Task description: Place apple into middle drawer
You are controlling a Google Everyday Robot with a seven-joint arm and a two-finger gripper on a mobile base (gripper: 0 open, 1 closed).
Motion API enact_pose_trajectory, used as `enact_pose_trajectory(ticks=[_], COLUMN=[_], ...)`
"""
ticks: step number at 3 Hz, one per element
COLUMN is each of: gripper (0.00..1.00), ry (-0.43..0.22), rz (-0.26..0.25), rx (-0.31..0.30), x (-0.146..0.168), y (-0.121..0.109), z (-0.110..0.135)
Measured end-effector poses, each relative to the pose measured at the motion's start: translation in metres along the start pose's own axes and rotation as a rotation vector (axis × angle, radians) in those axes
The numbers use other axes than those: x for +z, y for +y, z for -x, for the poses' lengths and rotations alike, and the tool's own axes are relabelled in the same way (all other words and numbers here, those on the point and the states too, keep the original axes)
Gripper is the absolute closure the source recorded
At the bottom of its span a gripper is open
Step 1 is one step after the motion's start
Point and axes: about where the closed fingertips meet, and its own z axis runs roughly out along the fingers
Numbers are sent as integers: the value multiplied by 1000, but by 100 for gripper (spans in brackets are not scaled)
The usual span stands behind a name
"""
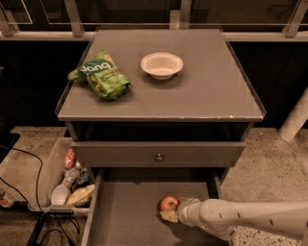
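Camera view: red-orange apple (169,202) beside the end effector (170,215) in middle drawer (126,214).

Grey cabinet (207,91) on a speckled floor (269,173); dark windows (130,10) behind (dim light), plastic bin (48,168) left.

The pale, rounded robot arm (250,218) runs out of the picture at 4 o'clock, so its base goes unseen. Its gripper (170,215) sits at 6 o'clock inside the wide, shallow grey middle drawer (125,216), against the right side of the round red-orange apple (168,202). The bottom edge cuts off the drawer's near end. At 8 o'clock, the clear plastic bin (44,181) holds packets too jumbled to identify. At 11 o'clock, the crumpled green snack bag (101,74) shows print only partly legible.
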Motion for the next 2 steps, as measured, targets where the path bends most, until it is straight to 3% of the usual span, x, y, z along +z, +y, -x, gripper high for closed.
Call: enact_pose_trajectory(ticks=[1, 2], gripper=[0, 0], ry=[0, 0], rz=[0, 0], rx=[0, 0], x=[0, 0], y=[0, 0], z=[0, 0])
